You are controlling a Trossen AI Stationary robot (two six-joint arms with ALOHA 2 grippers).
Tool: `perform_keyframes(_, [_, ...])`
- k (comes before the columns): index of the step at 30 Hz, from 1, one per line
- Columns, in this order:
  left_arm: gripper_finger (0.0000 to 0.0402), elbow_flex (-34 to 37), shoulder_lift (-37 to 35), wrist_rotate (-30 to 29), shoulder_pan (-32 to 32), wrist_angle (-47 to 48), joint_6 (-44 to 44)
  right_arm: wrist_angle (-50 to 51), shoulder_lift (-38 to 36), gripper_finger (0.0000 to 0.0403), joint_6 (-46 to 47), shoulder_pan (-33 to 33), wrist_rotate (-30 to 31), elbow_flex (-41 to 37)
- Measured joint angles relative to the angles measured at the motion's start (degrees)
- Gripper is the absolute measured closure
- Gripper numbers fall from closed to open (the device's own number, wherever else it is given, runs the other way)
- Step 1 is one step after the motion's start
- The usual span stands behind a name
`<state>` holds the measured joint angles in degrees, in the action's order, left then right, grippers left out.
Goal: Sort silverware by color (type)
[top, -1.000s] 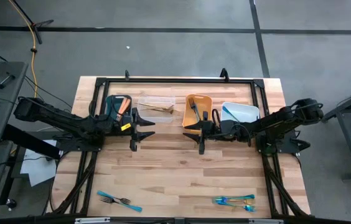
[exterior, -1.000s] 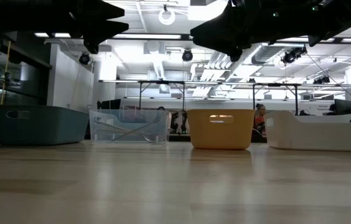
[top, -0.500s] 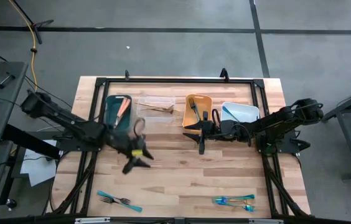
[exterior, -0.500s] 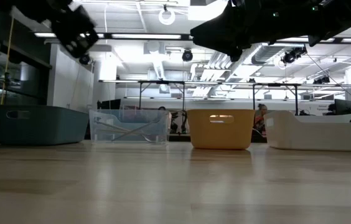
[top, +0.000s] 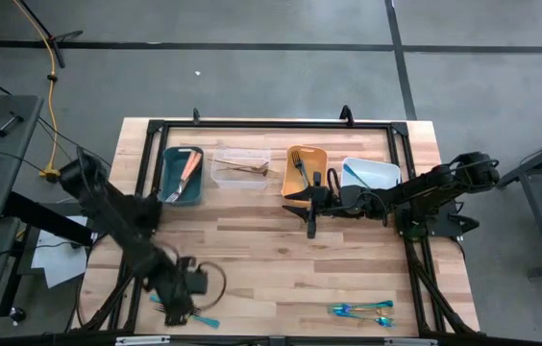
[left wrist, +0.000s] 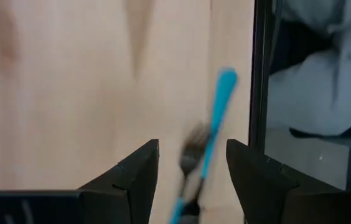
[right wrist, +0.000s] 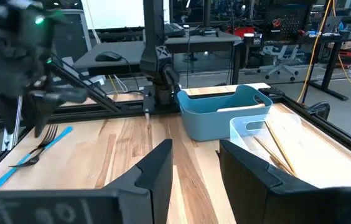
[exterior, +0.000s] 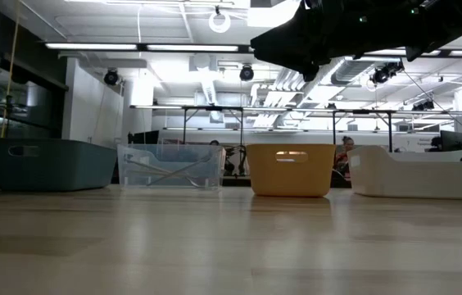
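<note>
The left gripper [top: 183,300] hangs over the front left corner of the table [top: 271,250], fingers apart and empty, just above two blue-handled forks [left wrist: 210,134] lying by the front edge. More blue utensils [top: 361,309] lie near the front right corner. The right gripper [top: 309,219] waits near the orange bin [top: 306,171] at the back, fingers parted, holding nothing. Salmon pieces [top: 186,173] lie in the teal bin [top: 167,163].

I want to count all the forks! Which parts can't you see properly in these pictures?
- Blue-handled forks: high view, the left gripper covers most of them.
- Same forks: left wrist view, blurred.
- Yellow bin: low view, its wall hides what is inside.
- Blue utensils: high view, too small to count.
</note>
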<state>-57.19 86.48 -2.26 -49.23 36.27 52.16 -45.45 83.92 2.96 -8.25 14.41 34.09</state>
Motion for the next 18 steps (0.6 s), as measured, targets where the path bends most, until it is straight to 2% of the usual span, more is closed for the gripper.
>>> perform_keyframes(5, [0.0220, -2.47, 7.62, 0.06, -5.45, 0.97, 6.23, 0.00, 0.00, 0.0277, 0.00, 0.00, 0.01, 0.00])
perform_keyframes(9, [0.0220, -3.75, 12.07, 1.85, -7.82, 3.24, 7.65, 0.05, 0.00, 0.0277, -0.38, 0.00, 0.00, 0.00])
perform_keyframes(13, [0.0220, -4.46, 14.00, 1.81, -8.85, 8.88, 7.76, 0.17, 0.00, 0.0277, -0.42, 0.02, -0.02, 0.00])
perform_keyframes(18, [0.0220, -4.53, 14.08, 0.30, -9.02, 10.04, 7.14, 0.29, 0.00, 0.0277, -0.42, 0.01, -0.01, 0.00])
